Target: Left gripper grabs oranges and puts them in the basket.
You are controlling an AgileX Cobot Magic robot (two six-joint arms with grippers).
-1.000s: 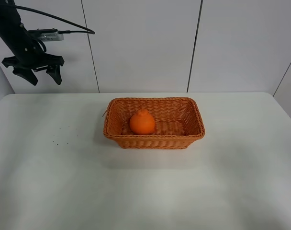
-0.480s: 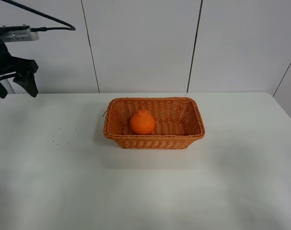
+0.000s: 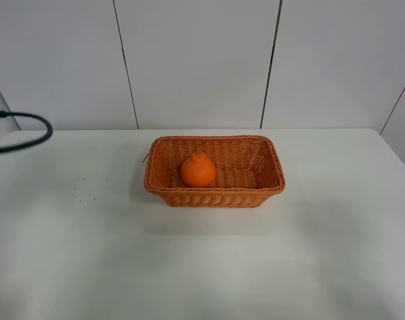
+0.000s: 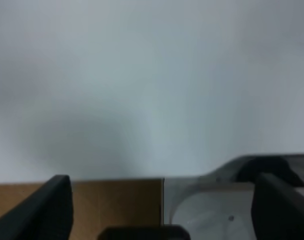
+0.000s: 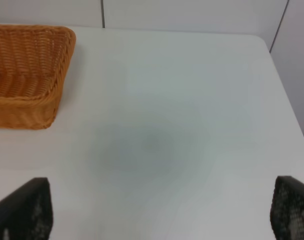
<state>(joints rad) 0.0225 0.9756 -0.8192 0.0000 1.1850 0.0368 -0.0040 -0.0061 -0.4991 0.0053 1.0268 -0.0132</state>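
While the orange (image 3: pixel 198 170) sits inside the wicker basket (image 3: pixel 269 160), toward its left half, the basket itself rests near the middle of the white bench (image 3: pixel 202 253). The left pincer (image 4: pixel 162 212) shows only in its wrist view, its two dark fingers (image 4: pixel 49 207) set wide apart with nothing between them; the surface beyond, blurred, is the white bench top. The right pincer (image 5: pixel 159 207) also stands apart over bare bench, well away from the basket. A black cable (image 3: pixel 19 133) loops in at the left edge.

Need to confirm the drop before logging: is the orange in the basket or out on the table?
In. The orange sits inside the basket, left of its middle, with the wicker rim all around it.
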